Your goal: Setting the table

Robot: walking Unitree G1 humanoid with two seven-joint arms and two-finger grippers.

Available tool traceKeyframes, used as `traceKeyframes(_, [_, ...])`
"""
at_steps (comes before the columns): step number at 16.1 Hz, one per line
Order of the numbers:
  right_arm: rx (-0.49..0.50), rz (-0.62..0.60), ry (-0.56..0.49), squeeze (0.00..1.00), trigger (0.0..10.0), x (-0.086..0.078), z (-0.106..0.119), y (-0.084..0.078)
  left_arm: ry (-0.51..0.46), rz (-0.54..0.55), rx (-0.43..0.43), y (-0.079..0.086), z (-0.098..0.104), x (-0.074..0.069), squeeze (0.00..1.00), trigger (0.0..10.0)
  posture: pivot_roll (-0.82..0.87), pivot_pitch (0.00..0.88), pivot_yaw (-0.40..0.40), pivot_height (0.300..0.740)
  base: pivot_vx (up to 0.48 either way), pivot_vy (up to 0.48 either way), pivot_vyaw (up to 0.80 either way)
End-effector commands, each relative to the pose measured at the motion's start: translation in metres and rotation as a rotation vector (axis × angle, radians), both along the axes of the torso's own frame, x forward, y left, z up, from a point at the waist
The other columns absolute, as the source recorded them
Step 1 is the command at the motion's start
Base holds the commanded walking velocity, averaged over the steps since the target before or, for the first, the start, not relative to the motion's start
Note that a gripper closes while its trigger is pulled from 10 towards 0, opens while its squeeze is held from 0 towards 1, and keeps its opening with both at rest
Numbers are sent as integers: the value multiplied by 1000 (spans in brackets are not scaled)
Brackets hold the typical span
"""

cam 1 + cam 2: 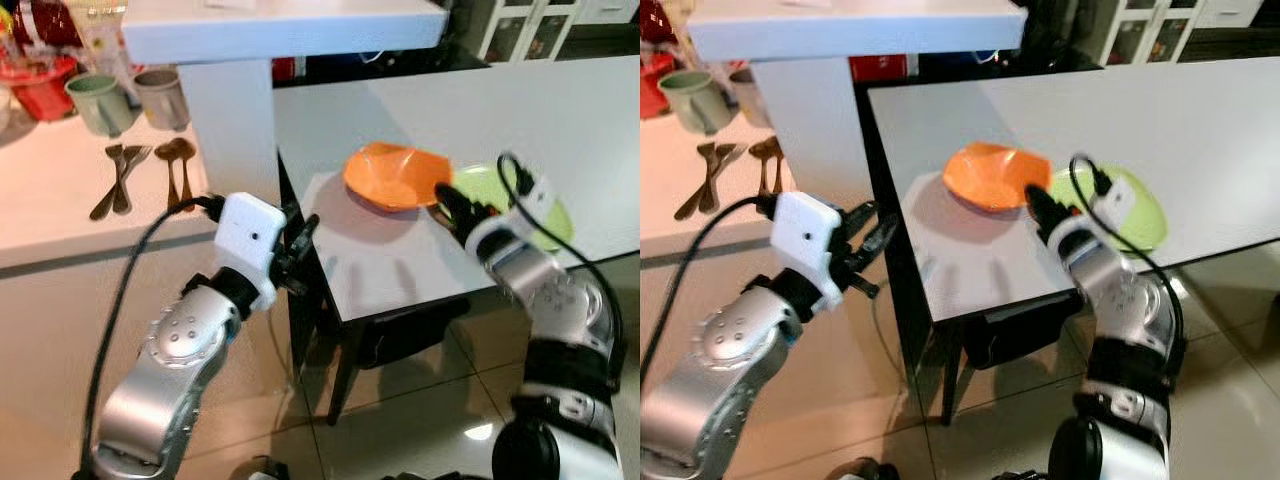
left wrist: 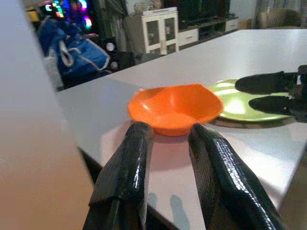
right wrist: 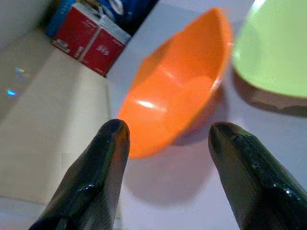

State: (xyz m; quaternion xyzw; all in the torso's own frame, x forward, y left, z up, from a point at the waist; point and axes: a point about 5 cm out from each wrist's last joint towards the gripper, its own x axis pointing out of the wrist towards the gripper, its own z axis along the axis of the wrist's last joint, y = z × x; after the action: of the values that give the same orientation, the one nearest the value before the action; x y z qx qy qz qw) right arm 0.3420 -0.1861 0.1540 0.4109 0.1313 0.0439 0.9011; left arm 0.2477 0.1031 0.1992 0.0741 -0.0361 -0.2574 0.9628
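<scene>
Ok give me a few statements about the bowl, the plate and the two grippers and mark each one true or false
1. The orange bowl sits on the grey table. True.
2. The green plate is stacked inside the bowl. False: it lies beside the bowl on the table.
3. The right gripper is open, its fingers near the bowl. True.
4. The left gripper holds a spoon. False: its fingers are empty, off the table's edge.
5. The spoons lie on the pale counter. True.
</scene>
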Motion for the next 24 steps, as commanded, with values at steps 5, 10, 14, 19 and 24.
traceKeyframes(5, [-125, 11, 2, 0, 10000, -14, 6, 1, -8, 8, 13, 0, -2, -1, 0, 10000, 25, 14, 10, 740, 0, 0, 0])
traceKeyframes(10, [-698, 55, -263, 0, 10000, -36, 43, 6, 5, 83, 47, 27, -7, -8, 0, 10000, 20, 16, -2, 740, 0, 0, 0])
traceKeyframes(14, [-690, 165, -318, 0, 10000, -79, 30, 34, 4, 209, 62, 58, -7, -22, 0, 10000, 39, 9, -16, 740, 0, 157, 0])
traceKeyframes(19, [-821, 200, -263, 0, 10000, -81, 7, 45, -49, 389, 113, 74, -3, 9, 0, 10000, 45, 0, -14, 740, 0, 441, 0])
traceKeyframes(24, [-820, 174, -281, 0, 10000, -74, 7, 51, -85, 366, 87, 54, 0, 29, 0, 10000, 25, 0, 12, 740, 0, 480, 0])
